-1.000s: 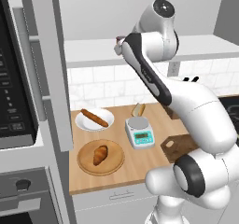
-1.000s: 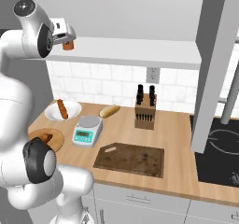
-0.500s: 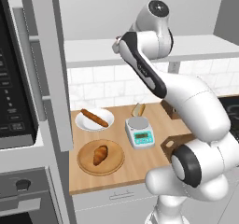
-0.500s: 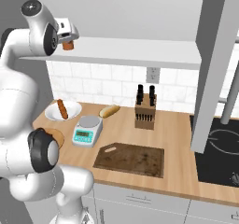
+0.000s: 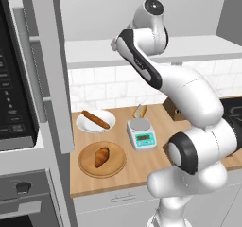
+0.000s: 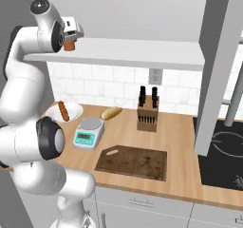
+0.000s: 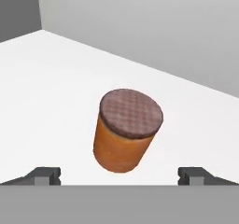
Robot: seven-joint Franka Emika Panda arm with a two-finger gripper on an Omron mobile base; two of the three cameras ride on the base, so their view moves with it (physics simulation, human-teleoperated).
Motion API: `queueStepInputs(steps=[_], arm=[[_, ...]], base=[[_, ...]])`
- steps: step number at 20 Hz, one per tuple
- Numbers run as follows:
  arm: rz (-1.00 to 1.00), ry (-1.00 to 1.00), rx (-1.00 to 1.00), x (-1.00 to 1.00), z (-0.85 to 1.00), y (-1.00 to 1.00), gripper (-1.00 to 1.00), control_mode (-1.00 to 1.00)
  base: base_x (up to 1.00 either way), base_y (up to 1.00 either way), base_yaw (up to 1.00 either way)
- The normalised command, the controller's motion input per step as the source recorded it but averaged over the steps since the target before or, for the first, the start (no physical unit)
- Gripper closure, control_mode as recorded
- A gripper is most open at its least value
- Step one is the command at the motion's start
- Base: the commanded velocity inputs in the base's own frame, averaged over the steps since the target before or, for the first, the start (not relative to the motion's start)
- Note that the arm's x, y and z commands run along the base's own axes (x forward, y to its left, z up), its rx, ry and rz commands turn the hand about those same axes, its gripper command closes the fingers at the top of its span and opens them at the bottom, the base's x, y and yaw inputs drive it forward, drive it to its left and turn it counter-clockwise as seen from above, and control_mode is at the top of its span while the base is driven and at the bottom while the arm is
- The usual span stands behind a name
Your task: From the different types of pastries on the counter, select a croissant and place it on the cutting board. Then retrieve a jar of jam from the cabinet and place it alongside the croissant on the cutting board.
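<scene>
While the white two-finger gripper point(image 7: 119, 175) hovers at the pale grey-white wall cabinet's flat shelf point(image 6: 142, 53), its jaws stand wide apart and hold nothing. The small orange-brown cylindrical jar of jam point(image 7: 126, 129) with a darker brown lid stands upright on the shelf ahead of the jaws, centred between the two dark fingertips point(image 7: 46, 175) and apart from both (seen also beside the hand in the right base view point(image 6: 70, 46)). Far below the jaws, the plump golden-brown croissant point(image 5: 101, 157) lies on a round light-wood plate point(image 5: 116, 168). The dark brown wooden cutting board point(image 6: 133, 161) with a holed handle lies bare on the wooden counter point(image 6: 175, 146).
</scene>
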Motion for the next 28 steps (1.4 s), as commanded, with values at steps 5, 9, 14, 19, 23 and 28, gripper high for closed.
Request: queueStepInputs(steps=[5,9,14,19,23,28], arm=[[0.0,0.02,0.0,0.23,0.0,0.02,-1.0,-1.0],[-0.06,0.1,0.0,0.02,-0.02,0.14,-1.0,-1.0],[-0.09,0.09,0.0,0.09,-0.03,0.24,-1.0,-1.0],[-0.01,0.0,0.0,0.29,-0.08,0.03,-1.0,-1.0],[0.0,0.0,0.0,0.28,-0.1,0.0,-1.0,-1.0],[0.0,0.0,0.0,0.15,-0.1,0.0,1.0,-1.0]], base=[[0.0,0.0,0.0],[0.0,0.0,0.0],[0.0,0.0,0.0],[0.0,0.0,0.0],[0.0,0.0,0.0],[0.0,0.0,0.0]])
